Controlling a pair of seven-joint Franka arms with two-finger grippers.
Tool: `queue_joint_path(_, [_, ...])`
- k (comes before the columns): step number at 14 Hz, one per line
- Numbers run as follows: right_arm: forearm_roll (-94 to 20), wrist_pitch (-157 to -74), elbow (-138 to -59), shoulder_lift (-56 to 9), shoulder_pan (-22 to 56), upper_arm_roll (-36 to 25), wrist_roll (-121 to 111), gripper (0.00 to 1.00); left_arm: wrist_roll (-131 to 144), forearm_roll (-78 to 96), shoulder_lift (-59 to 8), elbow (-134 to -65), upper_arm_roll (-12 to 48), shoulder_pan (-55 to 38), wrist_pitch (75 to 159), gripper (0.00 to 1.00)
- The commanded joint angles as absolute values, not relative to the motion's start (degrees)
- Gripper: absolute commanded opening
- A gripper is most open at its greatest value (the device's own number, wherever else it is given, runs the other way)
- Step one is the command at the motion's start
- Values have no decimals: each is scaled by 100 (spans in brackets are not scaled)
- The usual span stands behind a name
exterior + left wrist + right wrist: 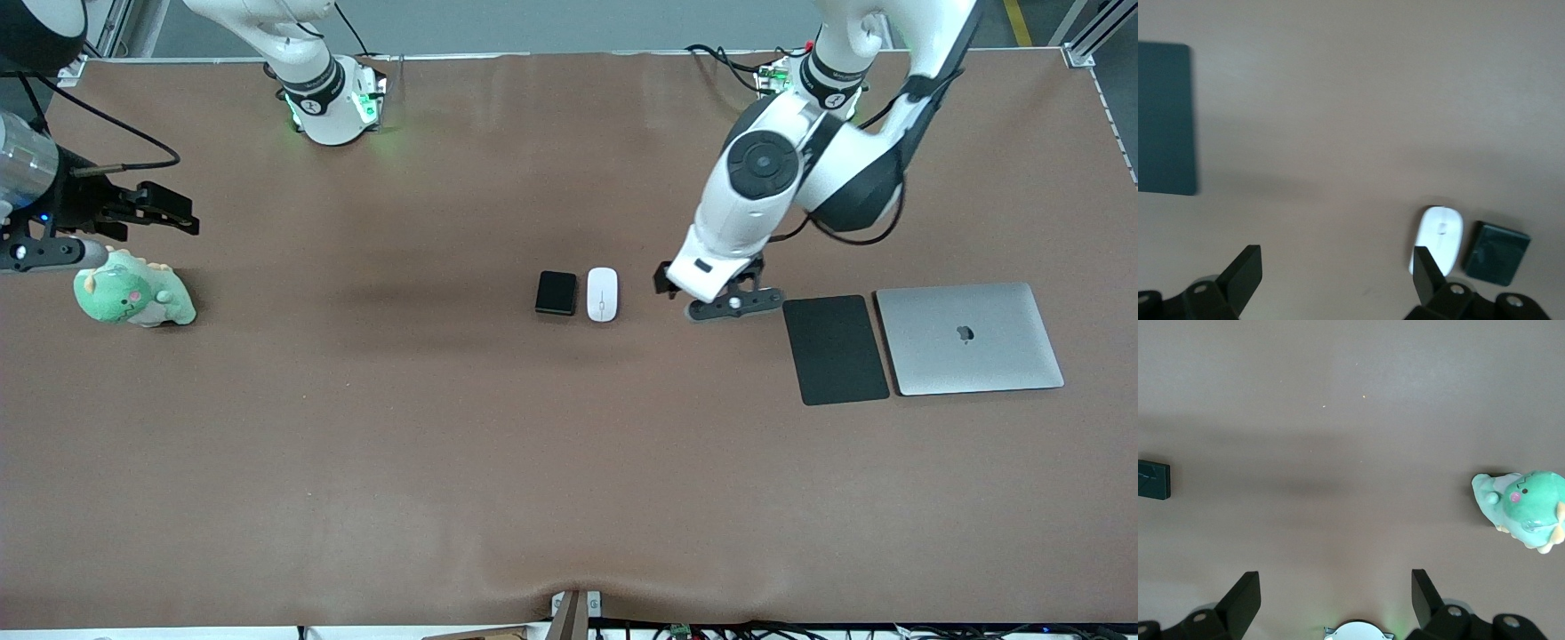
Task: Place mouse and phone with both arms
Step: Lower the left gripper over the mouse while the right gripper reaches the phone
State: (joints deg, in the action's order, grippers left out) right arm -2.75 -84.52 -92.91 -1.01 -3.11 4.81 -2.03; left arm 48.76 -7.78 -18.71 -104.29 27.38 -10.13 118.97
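Nearest the camera, your mouse pad (836, 349) and laptop (969, 339) lie flat; no containers show. You have the mouse (602, 293) just beside the phone (556, 292) mid-surface (444, 462), so a grab on one may shove the other. Your left claw (720, 293) hangs released between mouse and pad; the right claw (151, 213) waits released above a green plush toy (133, 295).

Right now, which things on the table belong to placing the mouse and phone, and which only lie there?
For the job:
- mouse
- phone, beside the mouse
- left gripper, open, over bare table
- right gripper, open, above the toy

Only lying there:
- mouse pad
- laptop, closed
- green plush toy
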Motion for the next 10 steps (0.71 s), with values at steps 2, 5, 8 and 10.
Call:
queue_joint_path(2, [-325,-8736,-9255,-447,-28,510,-72,100,5519,-1387,-2775,-9845,2751,-1484,11936,100])
queue_joint_path(5, [-325,-8807,-9264,-527,298,510,351,100,5651,-1792,-3347,-9494,2751,-1757,11936,100])
queue_joint_path(8, [-334,-8903,-9264,-527,553,519,456,100,5651,-2090,-3699,-9308,2742,-1915,12023,100])
queue_joint_path(10, [-334,-8982,-9264,-527,729,519,877,100,5573,-2372,-3831,-9325,2742,-1969,12382,100])
